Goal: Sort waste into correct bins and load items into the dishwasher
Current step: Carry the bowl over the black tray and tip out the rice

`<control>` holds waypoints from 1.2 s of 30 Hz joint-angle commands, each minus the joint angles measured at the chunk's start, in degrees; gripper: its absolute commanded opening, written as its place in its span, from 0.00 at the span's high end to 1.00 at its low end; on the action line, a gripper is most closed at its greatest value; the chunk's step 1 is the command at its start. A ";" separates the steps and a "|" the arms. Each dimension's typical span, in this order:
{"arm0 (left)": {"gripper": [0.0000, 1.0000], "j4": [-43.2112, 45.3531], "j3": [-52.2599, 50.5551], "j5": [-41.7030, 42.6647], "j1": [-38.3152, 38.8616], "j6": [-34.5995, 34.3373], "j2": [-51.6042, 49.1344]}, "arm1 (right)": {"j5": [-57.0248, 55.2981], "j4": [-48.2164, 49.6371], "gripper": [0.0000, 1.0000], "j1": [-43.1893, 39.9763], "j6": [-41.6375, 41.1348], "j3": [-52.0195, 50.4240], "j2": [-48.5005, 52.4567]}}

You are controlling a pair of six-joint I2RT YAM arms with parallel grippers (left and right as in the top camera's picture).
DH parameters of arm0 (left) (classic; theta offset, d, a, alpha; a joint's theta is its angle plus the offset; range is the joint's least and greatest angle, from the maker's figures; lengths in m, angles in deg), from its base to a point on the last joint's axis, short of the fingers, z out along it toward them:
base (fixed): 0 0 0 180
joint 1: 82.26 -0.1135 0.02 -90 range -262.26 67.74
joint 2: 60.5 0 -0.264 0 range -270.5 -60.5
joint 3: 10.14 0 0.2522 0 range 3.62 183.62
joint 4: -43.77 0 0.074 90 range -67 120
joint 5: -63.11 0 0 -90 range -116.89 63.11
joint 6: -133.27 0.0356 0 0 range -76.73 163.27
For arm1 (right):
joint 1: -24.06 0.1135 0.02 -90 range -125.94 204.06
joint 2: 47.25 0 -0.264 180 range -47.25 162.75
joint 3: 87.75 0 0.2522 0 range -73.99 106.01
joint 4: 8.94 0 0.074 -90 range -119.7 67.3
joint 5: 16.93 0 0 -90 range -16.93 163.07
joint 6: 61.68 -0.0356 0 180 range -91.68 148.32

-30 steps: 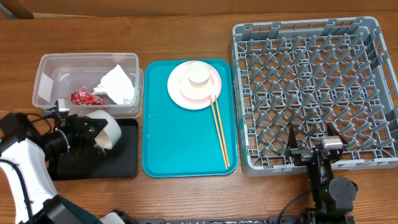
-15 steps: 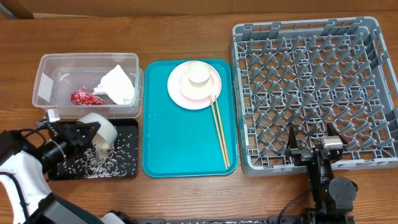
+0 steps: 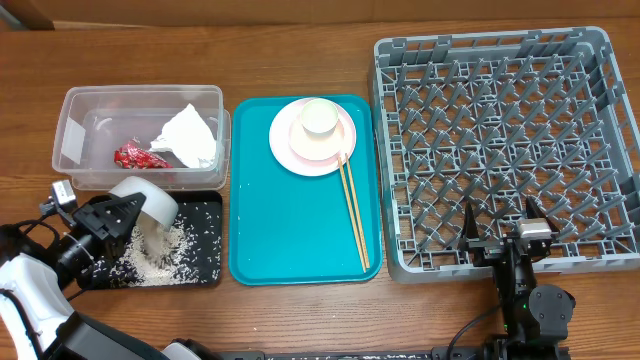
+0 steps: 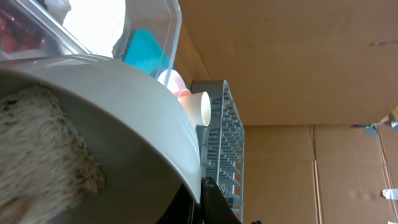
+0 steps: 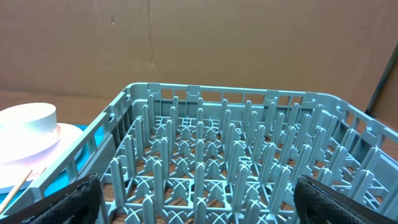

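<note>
A: Where is the left gripper (image 3: 125,212)?

B: At the lower left of the overhead view, over the black tray (image 3: 207,275). Its jaws are clamped on the rim of the pale greenish-white bowl (image 3: 152,198). The bowl is tipped with its mouth down toward the tray.

A: And the rice (image 3: 158,252)?

B: It lies heaped on the tray right under the bowl, with loose grains scattered over the tray's right half. The left wrist view shows rice close against the bowl's white wall. I cannot tell whether that rice is inside the bowl or below it.

A: What about the other waste?

B: It is in the clear tub (image 3: 70,110) at the upper left, just above the black tray. The red wrapper (image 3: 135,156) lies inside, with the white napkin (image 3: 190,135) to its right.

A: And the dishes?

B: They are on the teal tray (image 3: 290,230) at the centre. The pink plate (image 3: 290,152) sits at its upper end with the cream cup (image 3: 320,117) on top. The chopsticks (image 3: 352,210) run from the plate's lower right edge toward the tray's lower right corner.

A: The right gripper (image 3: 498,218)?

B: It is at the lower right, by the lower edge of the grey dish rack (image 3: 500,120). Its jaws are spread wide and hold nothing.
</note>
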 commanded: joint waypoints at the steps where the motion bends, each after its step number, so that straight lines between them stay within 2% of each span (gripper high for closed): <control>1: 0.96 0.22 -0.52 2.97 -0.37 2.10 0.83 | 0.11 0.28 0.00 0.22 0.00 -0.59 -0.59; 11: 0.96 1.62 -0.52 8.61 -0.37 2.08 0.83 | 0.11 0.28 0.00 0.22 0.00 -0.59 -0.61; 23: 0.96 0.61 -0.52 8.57 -0.37 2.19 0.83 | 0.11 0.28 0.00 0.22 0.00 -0.59 -0.61; 28: 0.96 4.63 -0.52 8.39 -0.37 0.81 0.83 | 0.11 0.26 0.00 0.22 0.00 -0.59 -0.61; 31: 0.96 2.08 -0.52 8.76 -0.31 0.94 0.83 | 0.11 0.28 0.00 0.22 0.00 -0.59 -0.61; 34: 0.96 1.29 -0.52 9.84 -0.33 4.24 0.83 | 0.11 0.28 0.00 0.22 0.00 -0.59 -0.59; 36: 0.96 1.64 -0.52 9.70 -0.33 2.51 0.83 | 0.11 0.28 0.00 0.22 0.00 -0.59 -0.61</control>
